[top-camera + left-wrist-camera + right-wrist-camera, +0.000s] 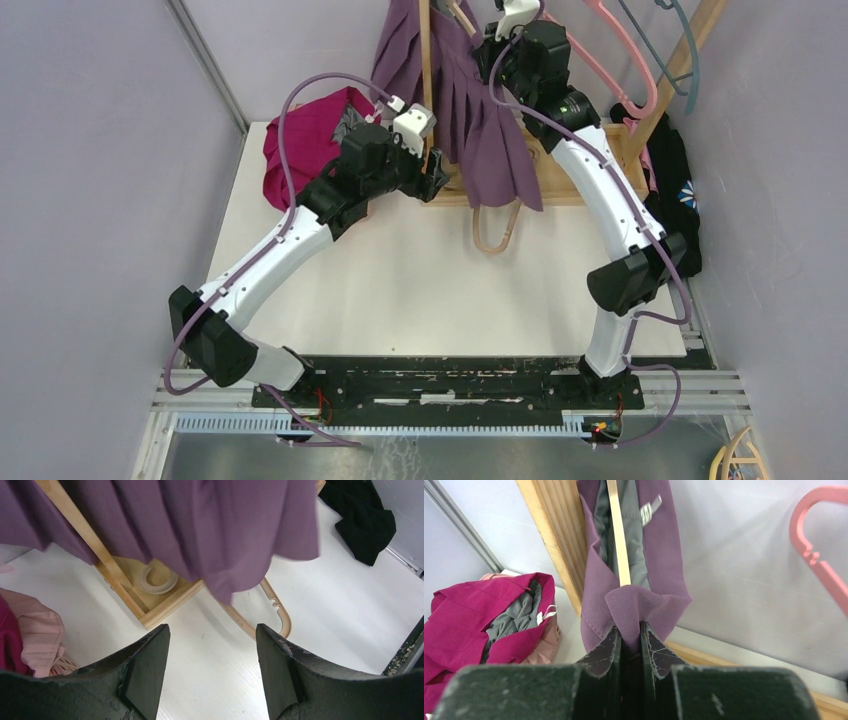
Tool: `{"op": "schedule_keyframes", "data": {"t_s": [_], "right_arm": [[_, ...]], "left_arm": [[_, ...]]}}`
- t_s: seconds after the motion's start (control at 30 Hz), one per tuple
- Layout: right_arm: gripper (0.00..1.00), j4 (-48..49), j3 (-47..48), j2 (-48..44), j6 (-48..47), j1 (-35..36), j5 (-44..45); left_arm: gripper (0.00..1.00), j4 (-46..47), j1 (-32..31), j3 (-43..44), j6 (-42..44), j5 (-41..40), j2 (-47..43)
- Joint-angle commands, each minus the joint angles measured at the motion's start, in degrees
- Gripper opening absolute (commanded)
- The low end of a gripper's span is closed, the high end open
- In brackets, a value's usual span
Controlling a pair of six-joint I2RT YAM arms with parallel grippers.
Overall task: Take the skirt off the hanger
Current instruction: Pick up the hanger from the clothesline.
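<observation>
Top external: high behind near edge of desk (430, 280), looking down. Wrist views: close, facing far edge. All three share purple skirt (490, 130).

Bright, even light; soft, faint shadows.

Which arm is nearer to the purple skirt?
Right. The right arm has the skirt pinched in its jaws; the left arm holds open jaws near the hem, not touching.
</observation>
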Motion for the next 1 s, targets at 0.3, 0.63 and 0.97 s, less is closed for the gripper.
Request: {"op": "schedule_keyframes", "data": {"t_s": [0.3, 0.63, 0.97], "right_arm": [[0.01, 19.16, 8.42, -4.56, -9.66, 1.48, 6.49], [0.01, 19.73, 9.14, -6.35, -12.61, 1.48, 7.12], [0.01, 20.34, -7.7, -18.99, -14.04, 1.48, 7.52]], "left_arm": [[0.71, 3.21, 0.14, -2.45, 3.08, -2.43, -5.76], [0.71, 2.62, 0.07, -2.49, 2.81, -3.02, -5.65], [0.71, 1.85, 0.15, -3.41, 3.4, -3.37, -5.87]]}}
